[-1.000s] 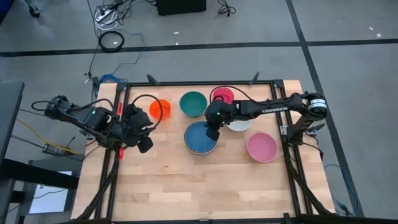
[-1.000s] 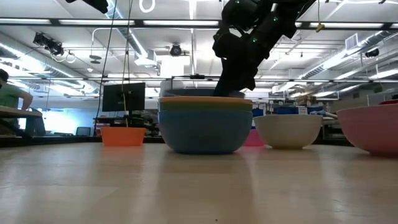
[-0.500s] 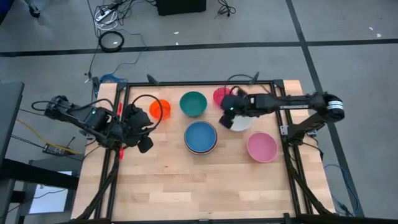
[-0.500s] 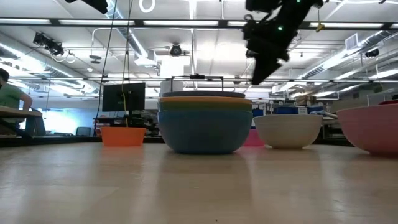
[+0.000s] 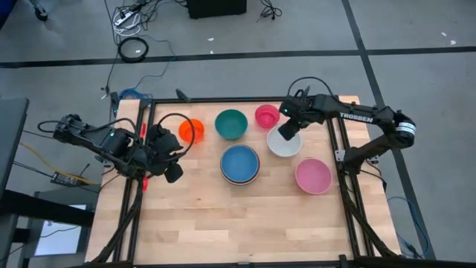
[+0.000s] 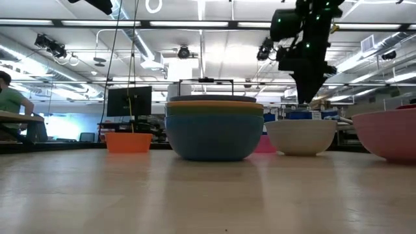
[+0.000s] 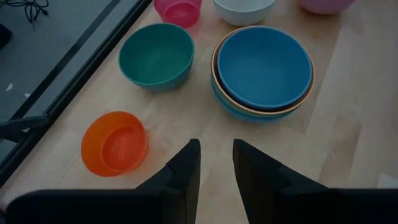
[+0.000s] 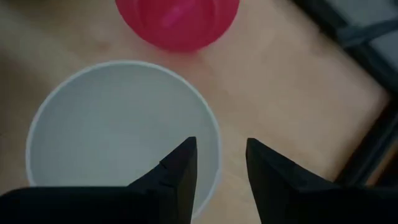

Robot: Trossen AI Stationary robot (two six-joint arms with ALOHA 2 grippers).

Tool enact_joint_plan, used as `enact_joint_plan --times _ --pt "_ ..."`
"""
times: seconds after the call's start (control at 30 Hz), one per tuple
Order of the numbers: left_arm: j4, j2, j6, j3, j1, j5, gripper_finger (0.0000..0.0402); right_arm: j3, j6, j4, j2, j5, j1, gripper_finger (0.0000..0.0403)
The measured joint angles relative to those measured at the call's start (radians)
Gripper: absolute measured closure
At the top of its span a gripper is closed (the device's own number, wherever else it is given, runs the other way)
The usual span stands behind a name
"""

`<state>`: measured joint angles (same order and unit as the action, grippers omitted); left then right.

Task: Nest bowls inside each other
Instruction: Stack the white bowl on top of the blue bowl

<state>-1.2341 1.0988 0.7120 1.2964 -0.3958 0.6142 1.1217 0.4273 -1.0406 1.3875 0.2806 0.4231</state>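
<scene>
A stack of nested bowls [image 5: 240, 164] stands mid-table with a blue bowl [image 7: 264, 67] on top. Standing singly are a teal bowl [image 5: 231, 123], a small orange bowl [image 5: 191, 132], a magenta bowl [image 5: 267, 115], a white bowl [image 5: 284, 142] and a pink bowl [image 5: 313, 176]. My right gripper [image 8: 221, 162] hovers open above the white bowl's [image 8: 112, 130] rim, clear of it in the low view [image 6: 305, 94]; one finger stands over the hollow, the other outside. My left gripper [image 7: 216, 155] waits open at the table's left [image 5: 172, 160], with nothing between its fingers.
Black frame rails [image 5: 238, 99] run along the table's far and side edges, close behind the magenta bowl. Bare wood [image 5: 238, 223] fills the near half of the table. Cables lie on the floor beyond the far edge.
My right gripper has risen out of the stack of bowls and swung toward the table's far right, turning its wrist as it went, and now hangs over the white bowl. The stack stays where it was, the blue bowl on top.
</scene>
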Motion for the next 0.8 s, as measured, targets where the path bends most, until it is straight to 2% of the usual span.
enact_joint_plan --times 0.27,0.57,0.8 --pt "0.0 0.0 0.0 0.0 0.0 0.0 0.0298 0.0 -0.023 0.028 0.099 -0.074 0.031 0.0276" --pt "0.0 0.0 0.0 0.0 0.0 0.0 0.0298 0.0 -0.048 0.031 0.178 -0.087 0.032 0.0275" --pt "0.001 0.0 0.0 0.0 0.0 -0.001 0.0298 0.0 -0.065 0.041 0.183 -0.064 0.042 0.0277"
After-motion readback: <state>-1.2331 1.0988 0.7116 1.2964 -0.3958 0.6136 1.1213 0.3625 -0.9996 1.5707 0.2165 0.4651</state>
